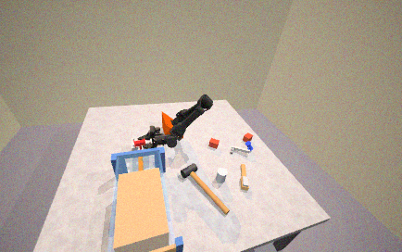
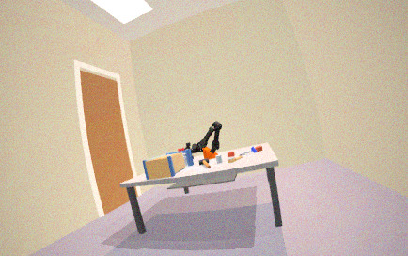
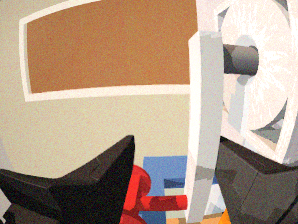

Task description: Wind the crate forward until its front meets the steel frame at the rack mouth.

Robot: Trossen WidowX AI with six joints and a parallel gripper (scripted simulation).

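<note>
The tan crate lies flat behind the blue frame, with a visible gap between them. An orange strap runs forward from the crate. A crank handle stands at the winch: its pale arm has a red knob at one end and a dark shaft pointing into the white round winch part. How deep the shaft sits is unclear. My gripper is partly open. The arm shows between its fingertips, nearer the right one, with no clear grip.
A black-headed mallet, a grey cylinder, a wooden-handled tool, a silver tool with a blue end and two red blocks lie right of the rack. An orange panel stands by the robot's base.
</note>
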